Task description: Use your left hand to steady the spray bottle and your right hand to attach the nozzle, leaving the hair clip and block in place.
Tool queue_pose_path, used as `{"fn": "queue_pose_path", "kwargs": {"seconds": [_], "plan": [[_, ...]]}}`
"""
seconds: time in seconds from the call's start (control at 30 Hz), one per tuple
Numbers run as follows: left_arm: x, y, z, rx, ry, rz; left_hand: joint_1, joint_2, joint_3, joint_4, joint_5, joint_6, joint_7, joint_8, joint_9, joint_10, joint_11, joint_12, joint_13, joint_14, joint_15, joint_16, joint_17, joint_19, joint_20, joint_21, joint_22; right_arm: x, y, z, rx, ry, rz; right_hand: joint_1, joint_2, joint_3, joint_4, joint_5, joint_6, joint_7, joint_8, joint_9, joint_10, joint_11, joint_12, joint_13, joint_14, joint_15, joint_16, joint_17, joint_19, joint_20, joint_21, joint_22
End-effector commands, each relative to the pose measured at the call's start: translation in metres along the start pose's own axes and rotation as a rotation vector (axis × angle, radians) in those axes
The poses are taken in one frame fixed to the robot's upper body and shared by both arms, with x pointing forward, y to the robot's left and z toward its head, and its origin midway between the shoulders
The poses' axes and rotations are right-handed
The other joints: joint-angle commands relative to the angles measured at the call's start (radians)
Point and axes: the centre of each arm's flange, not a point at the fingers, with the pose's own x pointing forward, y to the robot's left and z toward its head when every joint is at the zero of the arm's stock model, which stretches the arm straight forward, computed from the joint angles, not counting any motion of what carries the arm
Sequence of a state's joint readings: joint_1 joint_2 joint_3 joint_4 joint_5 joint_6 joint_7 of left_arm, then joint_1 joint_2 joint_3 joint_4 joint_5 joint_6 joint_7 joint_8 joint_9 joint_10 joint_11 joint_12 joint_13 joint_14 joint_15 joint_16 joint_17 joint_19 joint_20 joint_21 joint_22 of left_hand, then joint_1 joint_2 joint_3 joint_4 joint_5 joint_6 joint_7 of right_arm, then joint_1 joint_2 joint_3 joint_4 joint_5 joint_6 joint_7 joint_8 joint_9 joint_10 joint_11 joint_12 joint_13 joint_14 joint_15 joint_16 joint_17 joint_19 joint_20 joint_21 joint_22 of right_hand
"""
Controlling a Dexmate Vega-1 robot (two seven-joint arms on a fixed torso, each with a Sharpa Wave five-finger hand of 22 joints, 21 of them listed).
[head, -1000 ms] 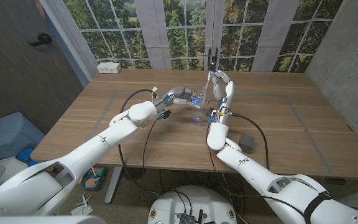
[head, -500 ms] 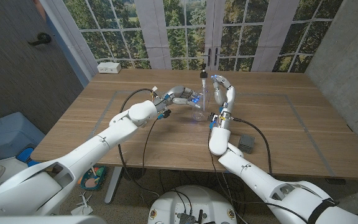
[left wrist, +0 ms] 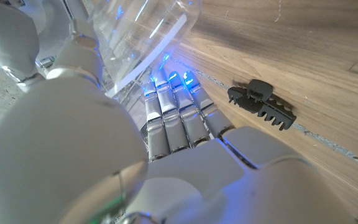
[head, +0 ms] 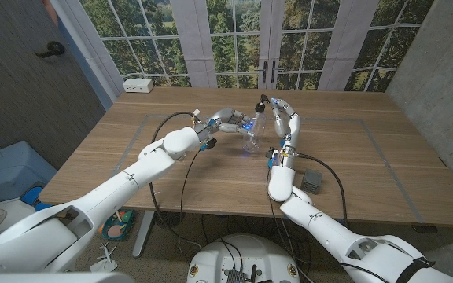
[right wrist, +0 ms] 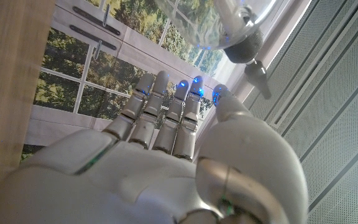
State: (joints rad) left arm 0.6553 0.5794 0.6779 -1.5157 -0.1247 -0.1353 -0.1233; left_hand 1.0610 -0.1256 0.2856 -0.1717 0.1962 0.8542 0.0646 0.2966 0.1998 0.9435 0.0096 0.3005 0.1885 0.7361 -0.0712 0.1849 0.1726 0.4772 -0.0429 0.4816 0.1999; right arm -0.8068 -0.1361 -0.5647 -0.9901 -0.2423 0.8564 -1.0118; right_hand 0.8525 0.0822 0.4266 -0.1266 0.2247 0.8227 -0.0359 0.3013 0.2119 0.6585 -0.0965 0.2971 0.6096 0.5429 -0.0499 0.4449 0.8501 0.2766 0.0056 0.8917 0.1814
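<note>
Clear glossy plastic spray bottle (head: 252, 132), matt black plastic hair clip (left wrist: 263, 104), grained wooden table (head: 352, 169).

You're working on a wooden table (head: 171, 177), light oak grain with thin pale lines marking a rectangle on its top. A clear spray bottle (head: 252, 132) stands on it near the middle, tilted, its base on the wood. A black hair clip (left wrist: 261, 104) lies on the boards close to the bottle. A small grey block (head: 313, 181) sits near your front edge, on the right side. At the far left corner, a white box (head: 138, 84) rests on the top.
</note>
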Motion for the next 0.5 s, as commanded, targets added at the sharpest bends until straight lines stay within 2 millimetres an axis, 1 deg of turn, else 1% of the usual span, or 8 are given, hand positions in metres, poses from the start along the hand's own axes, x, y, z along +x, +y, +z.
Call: {"fn": "queue_pose_path", "kwargs": {"seconds": [0.03,0.23,0.27,0.3,0.37,0.43,0.47,0.5], "plan": [[0.0,-0.004,0.001,0.027,0.01,0.007,0.233,0.239,0.006,0.001,0.003,0.209,-0.084,0.005,0.034,0.197,-0.153,0.001,0.038,-0.004,-0.162,0.0,0.003,-0.003,-0.018,0.006,0.0,0.0,-0.013,0.002,0.033,-0.018,0.003,-0.012,0.023,0.007,0.008,0.011,-0.01,0.011,-0.001,0.002,-0.008,0.005,-0.003,0.004,-0.004,-0.111,-0.006,-0.001,-0.003,0.007,0.003,0.002],[-0.001,-0.008,-0.005,0.024,0.025,0.017,0.233,0.239,0.005,0.001,0.003,0.206,-0.086,0.003,0.035,0.195,-0.152,0.0,0.039,-0.004,-0.162,0.0,0.003,-0.003,-0.019,0.008,0.0,0.007,-0.026,0.013,0.007,-0.045,0.024,-0.04,0.035,0.008,0.019,0.022,-0.003,0.02,0.0,0.002,-0.017,0.017,-0.008,0.006,-0.011,-0.103,-0.013,0.0,-0.006,0.008,0.003,0.002],[-0.001,-0.008,-0.005,0.024,0.024,0.017,0.233,0.239,0.006,0.001,0.003,0.207,-0.085,0.003,0.035,0.195,-0.152,0.0,0.039,-0.004,-0.162,0.0,0.003,-0.003,-0.019,0.008,0.0,0.007,-0.026,0.013,0.007,-0.044,0.025,-0.046,0.039,0.009,0.022,0.027,0.003,0.028,0.002,0.003,-0.018,0.017,-0.009,0.006,-0.012,-0.098,-0.015,-0.001,-0.008,0.008,0.003,0.002],[-0.003,-0.008,-0.006,0.038,0.028,0.028,0.233,0.239,0.006,0.001,0.003,0.207,-0.087,0.003,0.035,0.195,-0.153,0.0,0.039,-0.004,-0.162,0.0,0.003,-0.004,-0.018,0.008,0.0,0.009,-0.032,0.016,-0.005,-0.057,0.038,-0.054,0.042,0.01,0.024,0.031,0.006,0.034,0.003,0.003,-0.019,0.026,-0.01,0.007,-0.013,-0.091,-0.017,-0.001,-0.009,0.011,0.003,0.002],[-0.004,-0.009,-0.008,0.035,0.027,0.038,0.233,0.24,0.006,0.001,0.003,0.207,-0.088,0.003,0.035,0.192,-0.155,-0.002,0.039,-0.003,-0.162,0.001,0.004,-0.004,-0.018,0.008,0.0,0.01,-0.038,0.019,-0.023,-0.051,0.035,-0.085,0.043,0.006,0.032,0.047,0.021,0.058,0.008,0.006,-0.007,0.052,-0.008,0.009,-0.012,-0.069,-0.019,-0.002,-0.011,0.022,0.004,0.003],[-0.004,-0.01,-0.009,0.029,0.025,0.042,0.233,0.24,0.006,0.001,0.003,0.208,-0.09,0.003,0.035,0.191,-0.16,-0.003,0.039,-0.003,-0.163,0.001,0.004,-0.004,-0.019,0.009,0.0,0.011,-0.041,0.021,-0.036,-0.055,0.042,-0.101,0.04,0.003,0.035,0.054,0.031,0.066,0.014,0.01,-0.003,0.056,-0.008,0.01,-0.01,-0.062,-0.019,-0.002,-0.009,0.03,0.005,0.003],[-0.005,-0.01,-0.011,0.026,0.025,0.053,0.233,0.24,0.005,0.001,0.003,0.208,-0.09,0.003,0.035,0.193,-0.16,-0.002,0.038,-0.003,-0.163,0.001,0.004,-0.003,-0.018,0.009,0.0,0.011,-0.046,0.025,-0.072,-0.063,0.052,-0.124,0.041,-0.003,0.043,0.062,0.037,0.079,0.018,0.015,0.0,0.062,-0.008,0.012,-0.009,-0.054,-0.018,0.001,-0.012,0.038,0.005,0.003],[-0.005,-0.01,-0.012,0.021,0.024,0.057,0.233,0.241,0.005,0.002,0.003,0.207,-0.091,0.002,0.035,0.193,-0.162,-0.002,0.038,-0.002,-0.163,0.002,0.004,-0.003,-0.017,0.01,0.0,0.012,-0.049,0.027,-0.096,-0.064,0.062,-0.134,0.039,-0.007,0.045,0.065,0.044,0.084,0.022,0.017,0.005,0.066,-0.006,0.012,-0.005,-0.047,-0.016,0.002,-0.013,0.041,0.005,0.003]]}}
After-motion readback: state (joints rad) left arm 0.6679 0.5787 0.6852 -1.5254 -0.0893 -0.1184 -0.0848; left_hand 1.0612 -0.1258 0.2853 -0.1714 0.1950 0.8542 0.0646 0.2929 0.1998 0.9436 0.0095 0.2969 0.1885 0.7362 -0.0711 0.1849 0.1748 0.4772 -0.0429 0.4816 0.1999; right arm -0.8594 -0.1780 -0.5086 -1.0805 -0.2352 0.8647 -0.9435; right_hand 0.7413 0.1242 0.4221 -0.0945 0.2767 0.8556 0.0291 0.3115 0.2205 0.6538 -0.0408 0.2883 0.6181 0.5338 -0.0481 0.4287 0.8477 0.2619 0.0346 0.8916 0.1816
